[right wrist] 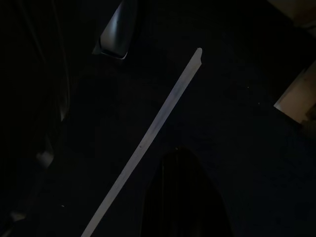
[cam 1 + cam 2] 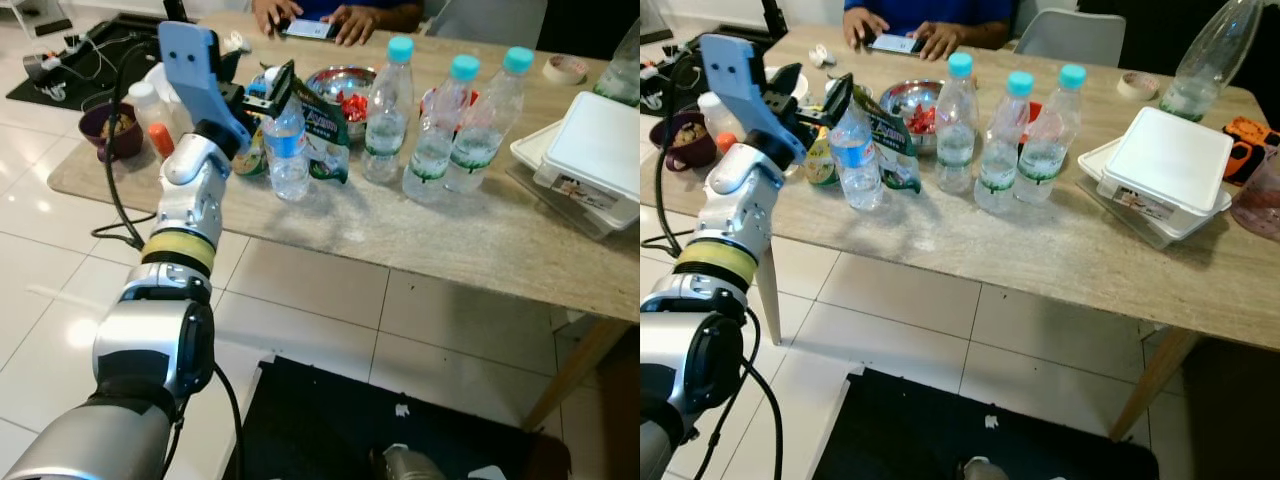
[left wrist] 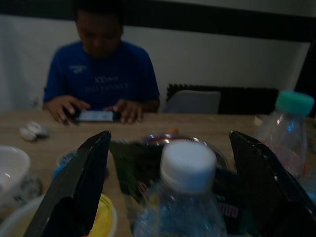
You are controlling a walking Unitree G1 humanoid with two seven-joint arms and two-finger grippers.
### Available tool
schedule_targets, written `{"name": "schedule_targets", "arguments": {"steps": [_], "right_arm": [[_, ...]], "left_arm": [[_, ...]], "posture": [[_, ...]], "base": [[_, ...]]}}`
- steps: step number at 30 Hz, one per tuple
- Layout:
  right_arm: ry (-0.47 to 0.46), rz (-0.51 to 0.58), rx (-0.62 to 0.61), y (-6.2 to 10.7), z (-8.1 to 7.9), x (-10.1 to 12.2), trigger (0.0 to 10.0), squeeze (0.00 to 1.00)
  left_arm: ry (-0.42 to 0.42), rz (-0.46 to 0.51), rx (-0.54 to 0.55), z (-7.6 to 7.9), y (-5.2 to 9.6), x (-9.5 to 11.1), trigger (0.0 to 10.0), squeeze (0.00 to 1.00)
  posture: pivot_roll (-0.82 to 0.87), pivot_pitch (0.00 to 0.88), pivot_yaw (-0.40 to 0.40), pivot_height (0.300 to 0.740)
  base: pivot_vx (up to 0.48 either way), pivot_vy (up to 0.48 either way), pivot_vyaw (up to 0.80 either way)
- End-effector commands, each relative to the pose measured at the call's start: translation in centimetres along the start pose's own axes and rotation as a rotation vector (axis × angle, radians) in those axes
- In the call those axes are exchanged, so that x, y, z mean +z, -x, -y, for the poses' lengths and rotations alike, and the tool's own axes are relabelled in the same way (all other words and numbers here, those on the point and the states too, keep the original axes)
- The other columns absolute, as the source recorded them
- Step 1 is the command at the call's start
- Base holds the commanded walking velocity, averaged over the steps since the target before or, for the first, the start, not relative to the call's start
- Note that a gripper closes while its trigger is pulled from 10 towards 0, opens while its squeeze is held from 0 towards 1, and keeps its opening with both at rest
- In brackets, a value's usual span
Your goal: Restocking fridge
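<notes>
The left claw [image 2: 270,92] is raised over the desk [image 2: 420,235], its two black fingers [image 3: 79,182] spread apart on either side of the white cap of a small water bottle [image 2: 287,150], not clamped on it. That bottle stands near the desk's left end, just in front of a green snack packet [image 2: 325,135] and a steel bowl [image 2: 340,85]. To its right stand three taller teal-capped bottles [image 2: 432,130], close together. Farther right lies a stack of white-lidded plastic containers [image 2: 1165,165]. At the far edge a person's hands [image 2: 345,20] hold a phone. The right arm hangs idle over a dark mat; I cannot tell how the right claw [image 1: 180,197] stands.
</notes>
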State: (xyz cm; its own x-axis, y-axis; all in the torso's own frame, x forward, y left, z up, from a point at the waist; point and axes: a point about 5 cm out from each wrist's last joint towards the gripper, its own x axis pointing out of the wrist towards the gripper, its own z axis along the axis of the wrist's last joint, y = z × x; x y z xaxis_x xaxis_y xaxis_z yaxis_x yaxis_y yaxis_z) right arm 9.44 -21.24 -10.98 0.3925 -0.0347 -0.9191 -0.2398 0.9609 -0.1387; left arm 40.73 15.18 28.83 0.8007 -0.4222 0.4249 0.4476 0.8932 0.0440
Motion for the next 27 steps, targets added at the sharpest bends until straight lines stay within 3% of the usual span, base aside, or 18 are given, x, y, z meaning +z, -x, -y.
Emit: {"name": "schedule_targets", "arguments": {"steps": [1,6,12,13,15,16,27], "right_arm": [[-0.015,-0.034,0.0,0.1,-0.6,-0.9,10.0,0.0],[-0.02,-0.039,-0.008,0.2,-0.5,-1.3,10.0,0.0],[-0.022,-0.041,-0.009,0.3,-0.5,-1.5,10.0,0.0],[-0.024,-0.041,-0.009,0.3,-0.6,-1.5,10.0,0.0],[-0.024,-0.041,-0.009,0.3,-0.6,-1.5,10.0,0.0],[-0.025,-0.04,-0.01,0.3,-0.6,-1.5,10.0,0.0],[-0.027,-0.03,-0.024,0.2,-0.1,-0.9,10.0,0.0]], "left_arm": [[0.012,-0.001,-0.032,0.7,-0.4,-0.1,10.0,0.0],[0.025,-0.02,-0.081,2.0,-0.9,-0.7,10.0,0.0],[0.016,-0.036,-0.089,2.5,-1.3,-0.9,10.0,0.0],[0.009,-0.036,-0.083,2.4,-1.3,-0.8,1.8,0.0],[0.009,-0.036,-0.083,2.4,-1.3,-0.8,1.8,0.0],[0.006,-0.036,-0.078,2.4,-1.4,-0.8,0.0,0.0],[0.007,-0.05,-0.051,1.7,-0.8,-1.2,0.0,0.0]], "posture": [[-0.11,0.235,0.041,0.74],[-0.12,0.239,0.045,0.74],[-0.12,0.238,0.047,0.74],[-0.12,0.237,0.048,0.74],[-0.12,0.237,0.048,0.74],[-0.12,0.232,0.048,0.74],[-0.12,0.205,0.045,0.74]], "base": [[0.0,0.0,0.0],[0.0,0.0,0.0],[0.0,0.0,0.0],[0.0,0.0,0.0],[0.0,0.0,0.0],[0.0,0.0,0.0],[0.0,0.0,0.0]]}}
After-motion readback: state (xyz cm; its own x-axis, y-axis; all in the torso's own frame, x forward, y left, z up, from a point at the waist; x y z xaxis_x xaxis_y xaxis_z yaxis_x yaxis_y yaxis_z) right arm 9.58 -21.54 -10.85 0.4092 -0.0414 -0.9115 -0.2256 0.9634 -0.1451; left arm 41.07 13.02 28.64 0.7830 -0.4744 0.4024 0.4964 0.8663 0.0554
